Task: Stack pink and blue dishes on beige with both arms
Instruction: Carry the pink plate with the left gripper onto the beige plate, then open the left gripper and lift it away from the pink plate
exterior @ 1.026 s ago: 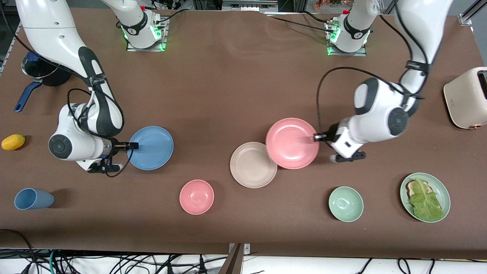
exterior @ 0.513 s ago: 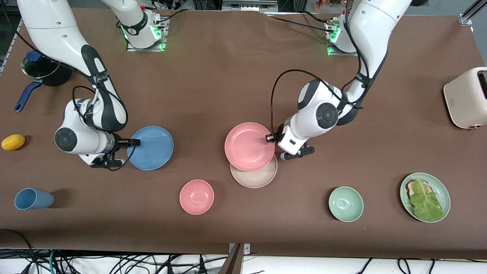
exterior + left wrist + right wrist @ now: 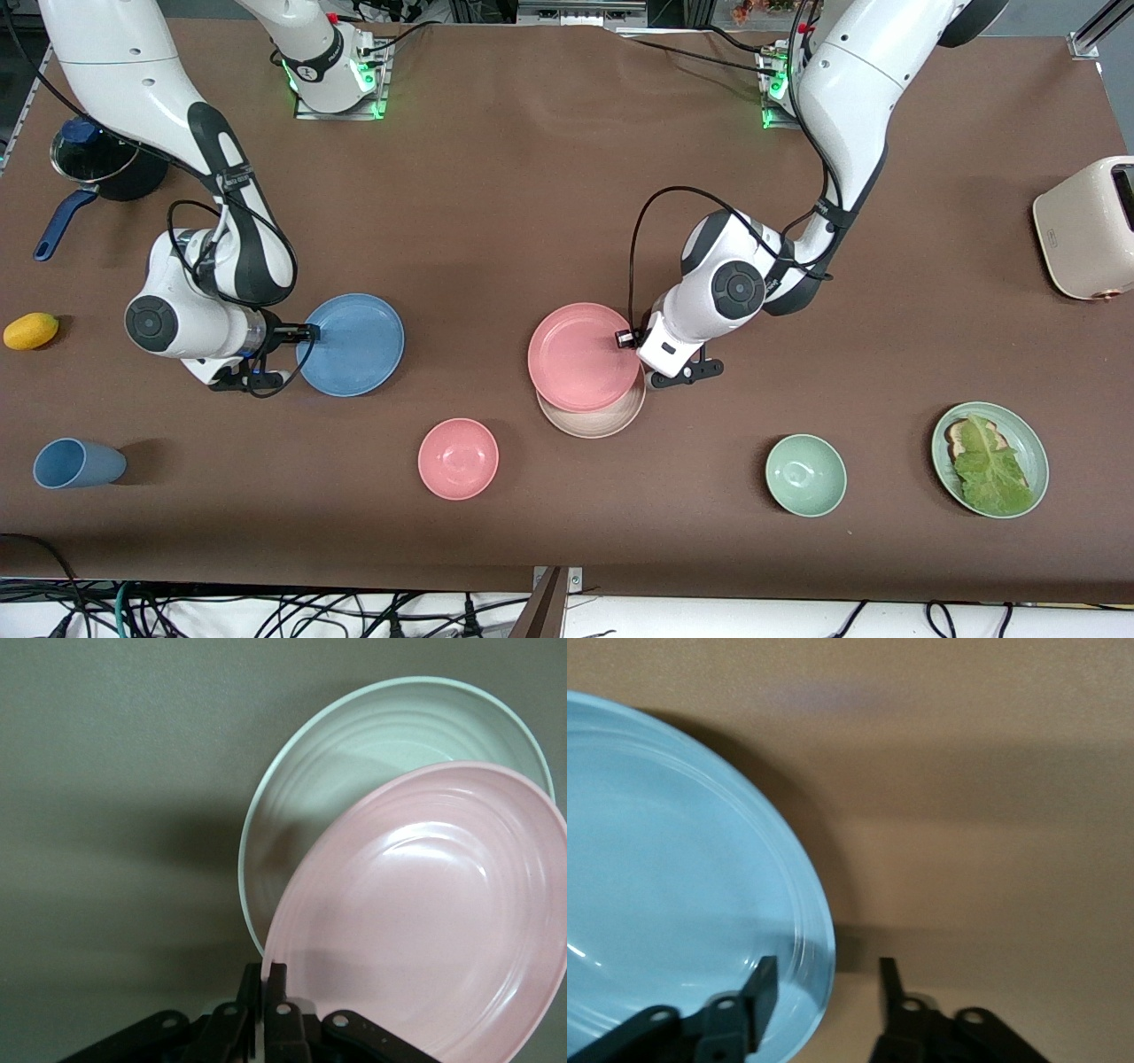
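Pink plate [image 3: 580, 356] in left pincer [image 3: 625, 338], over beige plate [image 3: 595, 421]

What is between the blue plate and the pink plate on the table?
Nothing: in the front view only bare brown table lies between the blue plate and the pink plate.

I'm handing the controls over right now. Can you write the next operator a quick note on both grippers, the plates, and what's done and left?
Left gripper: shut on the pink plate, held over the beige plate, overlapping most of it, not released.
Right gripper: open, fingers astride the blue plate rim, not clamped. That plate sits on the table toward the right arm's end.
Done: nothing stacked yet.
Left: set pink down on beige, release; then grip blue, carry it over, stack on top.
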Available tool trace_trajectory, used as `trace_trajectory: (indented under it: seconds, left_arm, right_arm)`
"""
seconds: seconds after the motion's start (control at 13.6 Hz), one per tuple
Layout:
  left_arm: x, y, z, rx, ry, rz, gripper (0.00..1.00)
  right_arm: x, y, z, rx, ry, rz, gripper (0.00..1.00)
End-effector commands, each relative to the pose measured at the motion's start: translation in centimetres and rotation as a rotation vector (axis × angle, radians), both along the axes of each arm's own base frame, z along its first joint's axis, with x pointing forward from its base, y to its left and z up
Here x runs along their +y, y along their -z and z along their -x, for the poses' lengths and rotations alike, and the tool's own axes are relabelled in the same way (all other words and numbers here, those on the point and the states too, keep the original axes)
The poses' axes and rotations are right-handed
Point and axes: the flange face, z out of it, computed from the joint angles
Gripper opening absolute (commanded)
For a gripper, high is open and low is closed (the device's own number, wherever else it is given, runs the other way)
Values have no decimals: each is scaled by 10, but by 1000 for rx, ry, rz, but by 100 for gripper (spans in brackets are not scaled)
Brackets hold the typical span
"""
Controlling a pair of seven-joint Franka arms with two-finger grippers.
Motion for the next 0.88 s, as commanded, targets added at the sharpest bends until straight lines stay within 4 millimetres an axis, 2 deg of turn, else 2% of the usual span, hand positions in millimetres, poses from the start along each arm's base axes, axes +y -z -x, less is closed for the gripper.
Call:
trace_trajectory:
  seconds: [0.0,0.22,0.44,0.51,0.59,0.66,0.81]
  left_arm:
    - [2,3,-12,-20,2,-23,0]
    - [8,8,-21,-52,-20,-14,0]
    - [21,12,-29,-79,-1,-12,0]
    - [25,13,-31,-80,2,-17,14]
    - [26,15,-32,-81,1,-19,33]
    - [26,15,-32,-83,7,-18,45]
    - [26,11,-34,-88,5,-12,83]
  right_arm:
    - [0,-7,8,-10,-5,-15,29]
    - [1,-7,8,-10,-6,-16,8]
    - [1,-9,7,-11,-3,-19,4]
    - [1,-10,6,-11,-2,-19,2]
    - [2,-16,4,-19,-3,-20,2]
    - [3,-23,0,-34,-2,-22,0]
    - [7,-50,-11,-54,-10,-28,0]
